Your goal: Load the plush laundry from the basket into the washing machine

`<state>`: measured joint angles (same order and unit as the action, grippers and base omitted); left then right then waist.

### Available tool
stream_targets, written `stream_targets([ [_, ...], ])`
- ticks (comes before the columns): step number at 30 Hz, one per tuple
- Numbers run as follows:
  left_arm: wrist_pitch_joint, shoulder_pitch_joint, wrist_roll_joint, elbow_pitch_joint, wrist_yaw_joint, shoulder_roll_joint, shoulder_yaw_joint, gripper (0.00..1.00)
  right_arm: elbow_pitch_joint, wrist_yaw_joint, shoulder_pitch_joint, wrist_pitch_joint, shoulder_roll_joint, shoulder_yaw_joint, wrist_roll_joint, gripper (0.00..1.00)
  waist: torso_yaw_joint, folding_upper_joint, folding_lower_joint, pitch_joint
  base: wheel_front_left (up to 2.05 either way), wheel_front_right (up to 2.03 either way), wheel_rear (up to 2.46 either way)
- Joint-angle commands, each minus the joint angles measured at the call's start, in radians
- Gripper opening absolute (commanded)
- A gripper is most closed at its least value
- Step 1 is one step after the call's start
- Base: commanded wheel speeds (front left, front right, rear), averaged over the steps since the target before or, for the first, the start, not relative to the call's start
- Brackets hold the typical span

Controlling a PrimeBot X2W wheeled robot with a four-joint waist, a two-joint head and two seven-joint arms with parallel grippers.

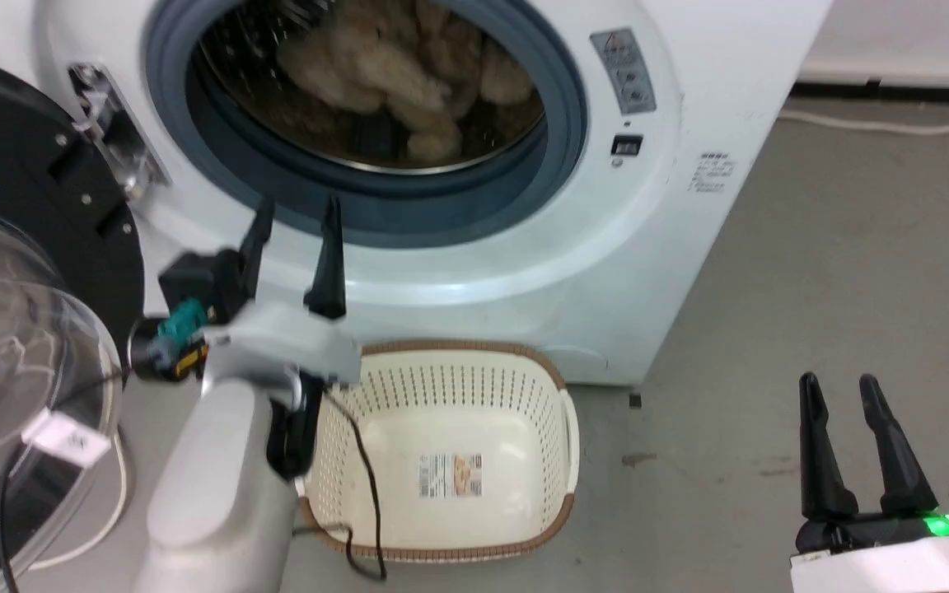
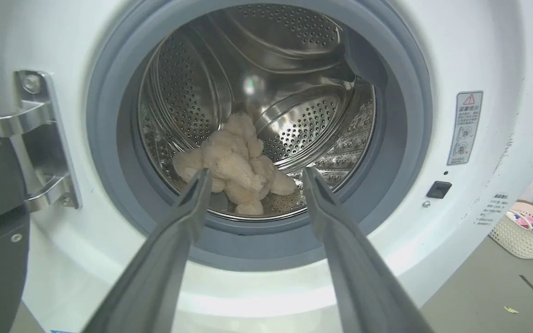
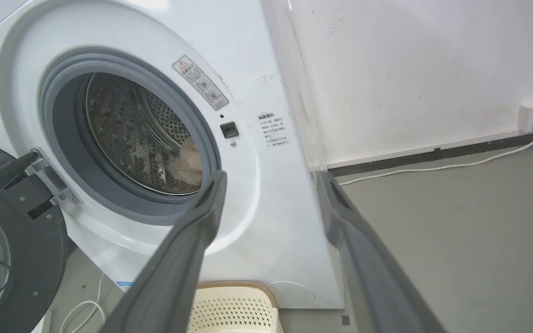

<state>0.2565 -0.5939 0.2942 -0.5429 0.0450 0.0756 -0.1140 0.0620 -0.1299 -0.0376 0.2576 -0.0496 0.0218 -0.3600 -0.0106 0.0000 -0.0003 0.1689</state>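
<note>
The beige plush laundry [image 1: 396, 74] lies on the bottom of the steel drum of the white washing machine [image 1: 647, 247]; the left wrist view shows the plush laundry [image 2: 232, 169] well behind the grey ring. My left gripper [image 1: 297, 210] hovers open just in front of the drum opening, nothing between its fingers. The cream basket [image 1: 524, 387] stands on the floor below the opening with just a label on its bottom. My right gripper [image 1: 839, 383] is open and empty, low at the right, away from the machine. The basket [image 3: 234, 307] edge shows under the machine front in the right wrist view.
The machine's clear domed door [image 1: 21, 346] stands swung open at the left on its metal hinge [image 2: 40, 138]. A white cable [image 3: 437, 166] runs along the grey floor to a wall socket. Another small basket with coloured items [image 2: 528, 229] sits to the machine's right.
</note>
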Motion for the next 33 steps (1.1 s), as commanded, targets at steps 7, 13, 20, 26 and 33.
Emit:
stream_targets([
  [7,0.005,0.173,0.003,0.09,-0.015,0.008,0.006,1.0,-0.014,-0.001,-0.053,0.004,-0.001,0.007,0.015,1.0,-0.004,0.0,0.0003,-0.1,0.0,0.0,0.0],
  [13,0.004,0.316,0.002,0.169,-0.041,0.015,0.008,1.0,-0.026,-0.001,-0.085,0.004,-0.001,0.028,0.053,1.0,-0.002,0.0,0.0003,-0.146,0.0,0.0,0.0],
  [20,-0.018,0.445,0.015,0.257,-0.062,0.017,0.008,1.0,-0.038,-0.001,-0.112,0.004,-0.001,0.033,0.088,1.0,0.003,0.0,0.0003,-0.172,0.0,0.0,0.0],
  [26,-0.064,0.533,0.016,0.346,-0.068,0.028,-0.016,1.0,-0.06,-0.001,-0.121,0.004,-0.001,0.027,0.118,1.0,0.01,0.0,0.0003,-0.18,0.0,0.0,0.0],
  [33,-0.086,0.579,0.003,0.4,-0.072,0.046,-0.035,1.0,-0.098,-0.001,-0.122,0.004,-0.001,0.022,0.138,1.0,0.016,0.0,0.0003,-0.184,0.0,0.0,0.0],
])
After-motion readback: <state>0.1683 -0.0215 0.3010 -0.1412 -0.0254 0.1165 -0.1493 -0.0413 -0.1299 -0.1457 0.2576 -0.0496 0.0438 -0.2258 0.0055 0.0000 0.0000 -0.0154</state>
